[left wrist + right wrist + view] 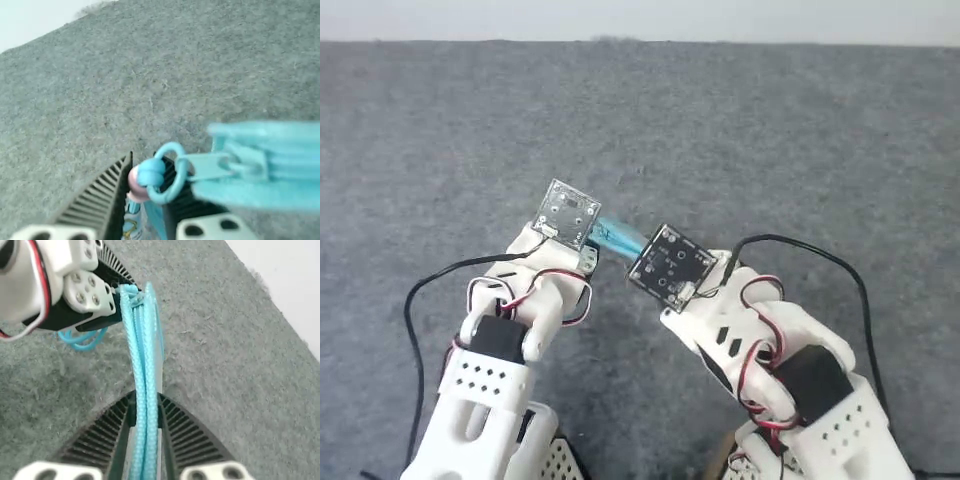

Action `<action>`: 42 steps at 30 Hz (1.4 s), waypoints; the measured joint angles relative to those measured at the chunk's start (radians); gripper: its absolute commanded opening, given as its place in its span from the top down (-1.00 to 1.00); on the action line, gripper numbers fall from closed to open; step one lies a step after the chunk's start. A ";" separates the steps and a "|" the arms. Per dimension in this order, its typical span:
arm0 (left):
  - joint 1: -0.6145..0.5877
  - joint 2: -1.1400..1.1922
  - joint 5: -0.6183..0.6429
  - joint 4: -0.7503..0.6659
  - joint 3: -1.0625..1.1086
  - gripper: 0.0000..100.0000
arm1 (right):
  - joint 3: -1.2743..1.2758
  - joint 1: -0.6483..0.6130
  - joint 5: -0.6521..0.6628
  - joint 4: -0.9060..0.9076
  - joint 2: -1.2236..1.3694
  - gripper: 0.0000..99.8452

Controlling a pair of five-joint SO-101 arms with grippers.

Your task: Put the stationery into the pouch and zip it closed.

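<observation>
A light blue pouch (616, 238) hangs above the grey table between my two grippers. My left gripper (144, 176) is shut on the pouch's zip pull charm: a blue ring (171, 172) with a blue and a pink bead (150, 173), linked to the zip slider (235, 162). The pouch's zip edge (272, 167) runs off sideways from it. My right gripper (145, 407) is shut on the narrow edge of the pouch (144, 355), and the left gripper (100, 297) shows at the pouch's far end. From above, both wrist boards cover the fingers.
Grey felt (740, 130) covers the table to a pale wall at the far edge. Black cables (415, 310) loop beside each arm. The arm bases (490, 420) stand at the near edge.
</observation>
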 measured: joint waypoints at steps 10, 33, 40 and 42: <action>0.000 0.000 0.000 -0.037 0.011 0.98 | -0.163 0.000 0.000 0.028 0.089 0.99; 0.002 -0.003 0.000 -0.040 0.009 0.98 | -1.011 0.000 0.000 0.364 0.431 0.99; 0.002 -0.005 0.000 -0.041 0.000 0.98 | -1.270 0.000 0.002 0.450 0.578 0.99; -0.005 0.012 0.000 -0.029 0.026 0.98 | -1.364 0.005 0.002 0.448 0.595 0.99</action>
